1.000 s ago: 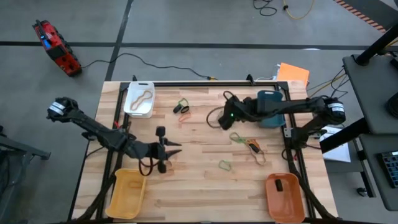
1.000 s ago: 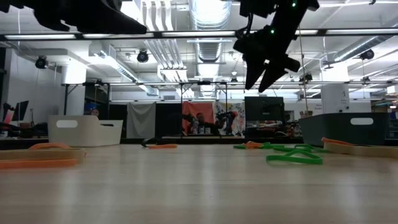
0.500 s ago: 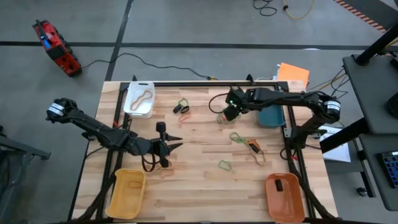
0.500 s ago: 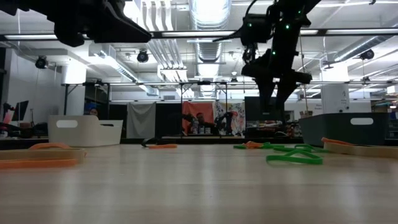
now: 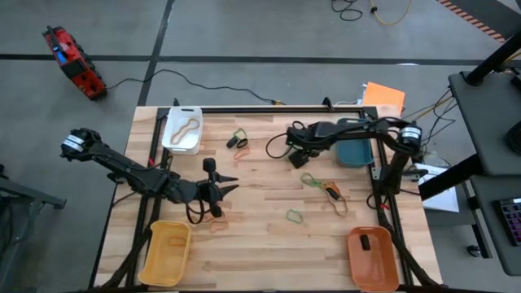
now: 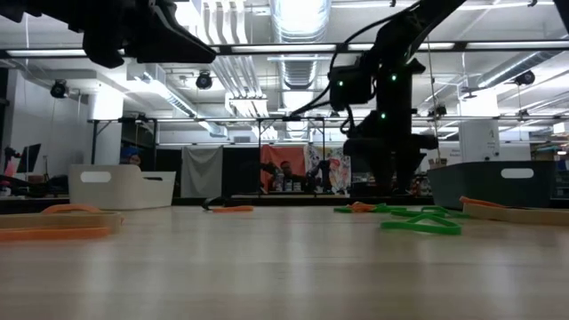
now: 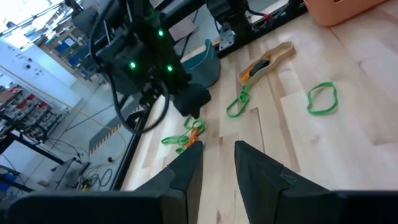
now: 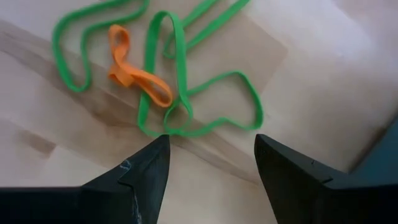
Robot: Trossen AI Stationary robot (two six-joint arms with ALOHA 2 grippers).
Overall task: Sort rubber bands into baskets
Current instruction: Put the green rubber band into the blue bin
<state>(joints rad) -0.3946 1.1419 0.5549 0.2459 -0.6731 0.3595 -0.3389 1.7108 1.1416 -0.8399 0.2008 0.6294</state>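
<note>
Two grippers: right gripper [image 8: 211, 171] jaws open over green rubber bands [image 8: 180, 93], left gripper [image 5: 224, 190] mid-table, jaws nearly closed, empty.

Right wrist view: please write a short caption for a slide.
Open right gripper poised just above a green rubber band tangled with an orange band.

Two dark jointed arms, green indicator lights, black looping cables

Green rubber bands [image 8: 180, 93] and an orange band [image 8: 134, 71] lie tangled on wood.
</note>
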